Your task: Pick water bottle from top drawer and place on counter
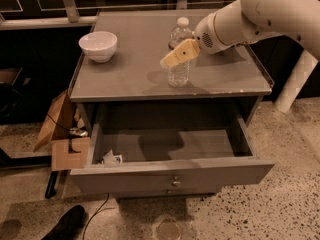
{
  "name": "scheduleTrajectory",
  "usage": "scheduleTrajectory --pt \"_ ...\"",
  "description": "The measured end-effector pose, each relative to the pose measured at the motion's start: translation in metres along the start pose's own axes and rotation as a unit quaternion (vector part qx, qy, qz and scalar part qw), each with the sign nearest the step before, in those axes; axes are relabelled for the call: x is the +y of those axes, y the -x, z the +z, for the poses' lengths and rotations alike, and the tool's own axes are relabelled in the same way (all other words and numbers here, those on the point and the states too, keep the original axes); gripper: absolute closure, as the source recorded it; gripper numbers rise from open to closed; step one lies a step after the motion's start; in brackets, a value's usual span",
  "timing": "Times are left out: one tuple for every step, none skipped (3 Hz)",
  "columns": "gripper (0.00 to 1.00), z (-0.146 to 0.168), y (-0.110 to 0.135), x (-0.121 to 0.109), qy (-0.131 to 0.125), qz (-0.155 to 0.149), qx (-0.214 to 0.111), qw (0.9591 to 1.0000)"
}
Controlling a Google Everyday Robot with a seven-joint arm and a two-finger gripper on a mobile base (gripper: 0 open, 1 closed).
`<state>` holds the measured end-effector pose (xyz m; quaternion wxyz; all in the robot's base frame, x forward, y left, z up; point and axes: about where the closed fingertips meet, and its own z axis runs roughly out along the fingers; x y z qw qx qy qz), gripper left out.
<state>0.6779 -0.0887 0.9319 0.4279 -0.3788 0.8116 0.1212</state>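
The water bottle (179, 75), clear with a white cap, stands upright on the counter (130, 71), right of centre and near the front edge. My gripper (173, 57) comes in from the right on the white arm and is open around the bottle at mid height. One tan finger (181, 53) lies across the bottle's near side; the other is hidden behind it. The top drawer (172, 173) is pulled fully open below the counter. Its inside holds only a small crumpled white scrap (111, 158) at the left front corner.
A white bowl (98, 45) sits on the counter's back left. Cardboard pieces (62, 134) lean by the cabinet's left side. A black shoe (62, 224) lies on the floor at the front left. A white post (295, 79) stands to the right.
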Motion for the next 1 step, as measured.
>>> scheduleTrajectory --pt "0.00 0.0000 0.0000 0.0000 0.000 0.000 0.000 1.0000"
